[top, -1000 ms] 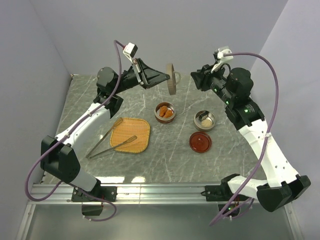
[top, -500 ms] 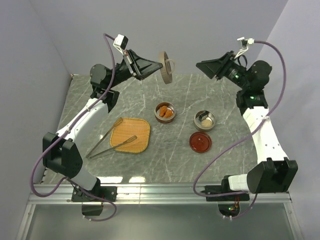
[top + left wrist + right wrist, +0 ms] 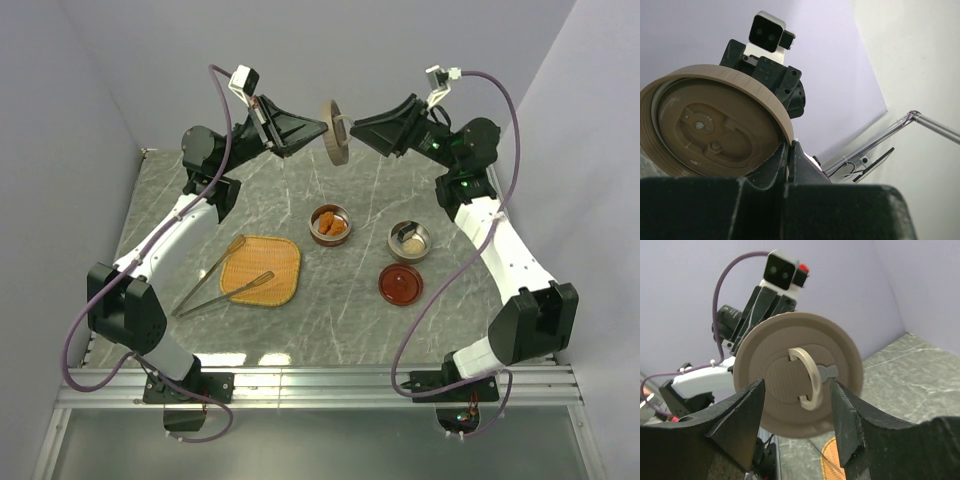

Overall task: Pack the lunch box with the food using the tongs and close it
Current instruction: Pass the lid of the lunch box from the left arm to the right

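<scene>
ok so my left gripper [image 3: 322, 129] is clamped tight on the rim of the round beige lid [image 3: 336, 133], holding it on edge up in the air over the back of the table [image 3: 340, 322]. my right gripper [image 3: 356, 128] sits right at the lid's handle side, jaws partway apart, nothing in them. the tongs [image 3: 226, 293] lie on the table, tips spread and empty, resting across the woven tray [image 3: 275, 258]. nuggets [image 3: 331, 225] are in a steel bowl [image 3: 311, 222] just beside it
</scene>
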`<state>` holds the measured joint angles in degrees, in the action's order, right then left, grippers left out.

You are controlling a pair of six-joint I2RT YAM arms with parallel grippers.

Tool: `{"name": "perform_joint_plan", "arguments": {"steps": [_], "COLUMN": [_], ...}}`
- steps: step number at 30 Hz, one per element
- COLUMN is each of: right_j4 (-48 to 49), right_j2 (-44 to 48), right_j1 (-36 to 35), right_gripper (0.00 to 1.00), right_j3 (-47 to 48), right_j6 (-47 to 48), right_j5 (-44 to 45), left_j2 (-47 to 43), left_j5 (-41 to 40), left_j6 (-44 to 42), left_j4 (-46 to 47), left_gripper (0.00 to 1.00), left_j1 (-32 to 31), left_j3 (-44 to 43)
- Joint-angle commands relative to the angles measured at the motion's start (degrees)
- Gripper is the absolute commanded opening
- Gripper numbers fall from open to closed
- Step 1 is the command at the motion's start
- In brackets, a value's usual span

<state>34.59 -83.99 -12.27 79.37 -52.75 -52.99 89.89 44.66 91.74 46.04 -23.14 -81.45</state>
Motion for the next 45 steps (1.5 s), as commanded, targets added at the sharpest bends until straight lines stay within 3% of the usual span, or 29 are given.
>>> {"name": "perform_joint_plan", "arguments": {"steps": [1, 6, 11, 16, 21, 24, 28, 30, 32, 33, 35, 36, 38, 41, 42, 43, 44, 45], "right_j4": [2.0, -0.5, -2.7, -13.1, -17.3, -19.6, -26.3, -29.6, -35.4, -37.5, -43.4, -45.7, -53.7, -68.1, -76.6, -81.0, -84.7, -91.6], "right_j2": [-0.5, -1.4, -1.0, -0.5, -0.5, -0.3, -0.4, -0.5, -0.6, -0.6, -0.4, -0.3, -0.4, -1.5, -2.1, -3.7, -4.7, -5.7], "right_j1": [-2.5, -3.3, -3.3, -3.3, -3.1, -3.1, -3.0, -3.1, -2.7, -2.5, -1.4, -1.0, 0.6, 2.3, 2.5, 2.5, 2.8, 2.7], "right_gripper": [0.62, 0.58, 0.42, 0.38, 0.34, 0.24, 0.00, 0.00, 0.00, 0.00, 0.00, 0.00, 0.00, 0.00, 0.00, 0.00, 0.00, 0.00], "right_j3": [3.9, 4.8, 5.4, 6.9, 7.9, 8.8, 11.6, 14.0, 15.7, 17.2, 18.3, 19.3, 20.7, 23.0, 25.3, 26.5, 29.0, 30.0], "right_j6": [2.9, 4.9, 6.9, 14.6, 17.9, 20.0, 24.1, 27.6, 30.4, 33.6, 36.8, 40.8, 48.2, 58.7, 66.6, 70.8, 78.4, 81.8], "right_j5": [-1.3, -1.5, -3.6, -6.2, -7.5, -7.3, -7.0, -7.0, -6.9, -6.8, -6.5, -6.4, -4.9, -2.3, 0.6, 2.3, 4.0, 8.1], "left_j2": [-0.7, -1.1, -1.5, -1.6, -1.6, -1.8, -2.2, -2.5, -2.8, -3.0, -3.4, -3.7, -4.4, -5.8, -6.6, -6.9, -7.3, -8.0], "left_j5": [-0.5, 0.6, 1.8, 4.0, 5.2, 6.0, 6.5, 6.6, 6.8, 7.4, 8.1, 8.6, 9.9, 12.3, 13.1, 13.5, 13.4, 12.6], "left_j6": [0.8, 0.3, -0.6, -1.4, -2.0, -2.6, -3.9, -5.8, -8.1, -9.1, -11.5, -12.5, -16.4, -24.5, -28.3, -32.7, -43.3, -48.6], "left_j4": [3.1, 2.9, 3.1, 5.5, 6.1, 6.5, 6.2, 4.4, 2.9, 1.0, -0.2, -1.3, -6.6, -14.8, -18.6, -29.4, -35.2, -39.8], "left_gripper": [0.00, 0.00, 0.00, 0.00, 0.00, 0.00, 0.00, 0.02, 0.16, 0.39, 0.58, 0.81, 0.95, 0.99, 0.99, 1.00, 0.99, 0.99], "left_j1": [-0.4, -0.5, -0.5, -0.6, -0.8, -1.4, -2.2, -2.3, -1.9, -1.7, -0.5, 0.1, 2.7, 6.4, 7.0, 7.7, 7.7, 7.7], "left_j3": [-2.0, -1.9, -1.0, 0.2, 0.8, 1.4, 2.1, 2.7, 3.4, 3.5, 3.8, 3.8, 3.6, 2.5, 1.5, 0.2, -3.1, -4.6]}}
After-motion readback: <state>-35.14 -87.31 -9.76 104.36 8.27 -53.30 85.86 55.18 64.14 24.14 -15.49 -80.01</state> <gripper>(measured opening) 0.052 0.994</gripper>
